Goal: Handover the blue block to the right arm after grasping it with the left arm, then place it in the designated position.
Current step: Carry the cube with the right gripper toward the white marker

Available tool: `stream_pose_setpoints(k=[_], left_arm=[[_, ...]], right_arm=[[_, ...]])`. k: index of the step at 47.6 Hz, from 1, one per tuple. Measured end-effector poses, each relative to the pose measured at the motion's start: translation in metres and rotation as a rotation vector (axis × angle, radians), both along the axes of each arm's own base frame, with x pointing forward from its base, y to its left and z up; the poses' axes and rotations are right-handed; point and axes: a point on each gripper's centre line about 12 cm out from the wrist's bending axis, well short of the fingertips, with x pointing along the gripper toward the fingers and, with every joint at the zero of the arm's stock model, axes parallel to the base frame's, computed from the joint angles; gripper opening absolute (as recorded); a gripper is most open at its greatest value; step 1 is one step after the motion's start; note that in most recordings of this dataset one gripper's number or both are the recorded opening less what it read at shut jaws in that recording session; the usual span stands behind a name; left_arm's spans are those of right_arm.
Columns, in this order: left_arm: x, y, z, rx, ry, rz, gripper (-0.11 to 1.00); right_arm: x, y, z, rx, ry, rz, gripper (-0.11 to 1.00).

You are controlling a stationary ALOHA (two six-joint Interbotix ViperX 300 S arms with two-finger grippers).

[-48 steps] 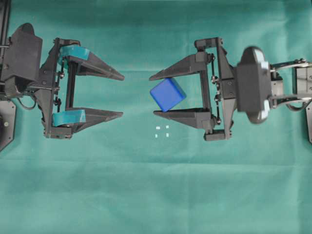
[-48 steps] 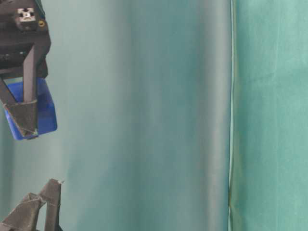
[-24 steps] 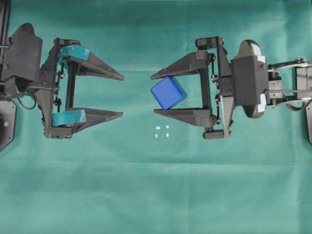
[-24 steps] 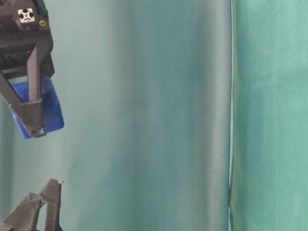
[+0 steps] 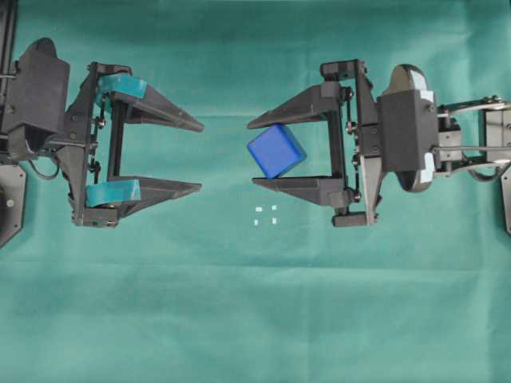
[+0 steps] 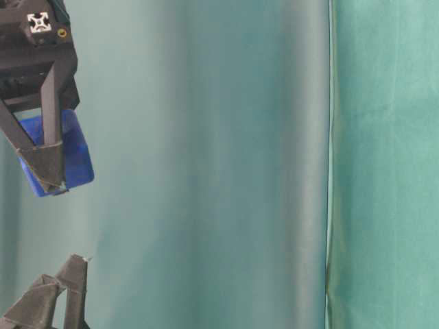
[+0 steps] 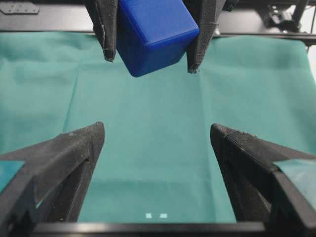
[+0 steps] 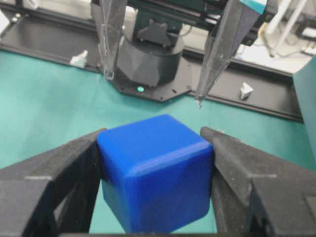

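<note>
Taking the 4 tiny white corner marks [image 5: 265, 215] on the green cloth tabletop [image 5: 263, 319] as landmark: bare cloth lies all round them. Just above and right of the marks, the all-black right end effector [image 5: 252, 154] clamps the glossy blue cube [image 5: 275, 151], tilted. Well left of the marks, the teal-taped left end effector [image 5: 200, 157] gapes wide, leaving an unobstructed gap between the 2.
</note>
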Motion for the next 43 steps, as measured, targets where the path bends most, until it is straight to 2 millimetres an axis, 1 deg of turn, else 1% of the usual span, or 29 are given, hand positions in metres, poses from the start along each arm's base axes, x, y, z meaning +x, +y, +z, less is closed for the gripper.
stream_pose_setpoints(k=[43], left_arm=[[-0.0003,0.0000,0.0005,0.000,-0.002,0.000,1.00]], right_arm=[[-0.0004,-0.0015,-0.0018,0.002,0.020,-0.013,0.62]])
